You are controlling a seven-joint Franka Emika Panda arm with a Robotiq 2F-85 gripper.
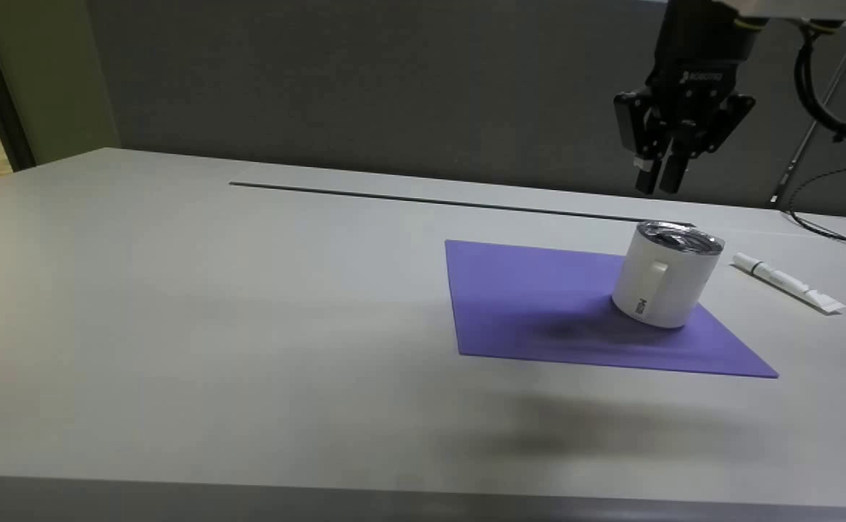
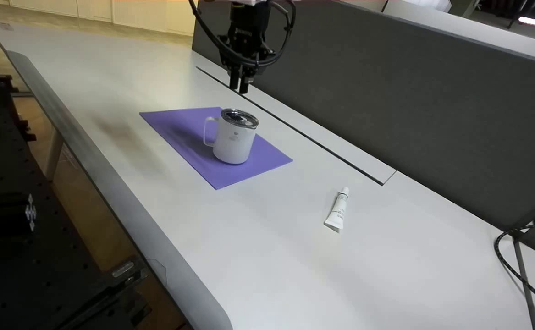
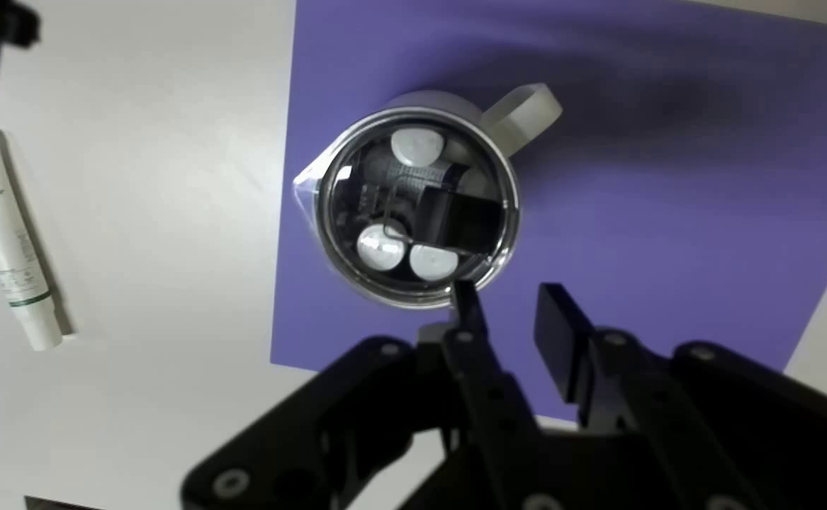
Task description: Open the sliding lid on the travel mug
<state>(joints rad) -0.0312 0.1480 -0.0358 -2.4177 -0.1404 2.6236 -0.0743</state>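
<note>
The white travel mug (image 1: 665,290) stands upright on a purple mat; it also shows in an exterior view (image 2: 233,144) and in the wrist view (image 3: 431,101). Its round lid (image 1: 678,238) is on top, dark and see-through with a silvery rim. In the wrist view the lid (image 3: 356,170) carries a black rectangular piece (image 3: 463,221) toward its right side. My gripper (image 1: 660,185) hangs above the mug, apart from it, pointing down. In the wrist view the gripper (image 3: 507,301) is partly open and empty, with one fingertip overlapping the lid's lower rim.
The purple mat (image 1: 524,290) lies on the white table. A white tube (image 2: 338,211) lies beside the mat; it also shows in the wrist view (image 3: 16,248). A grey partition (image 2: 386,105) runs along the table's back. A cable (image 2: 505,256) lies near the partition.
</note>
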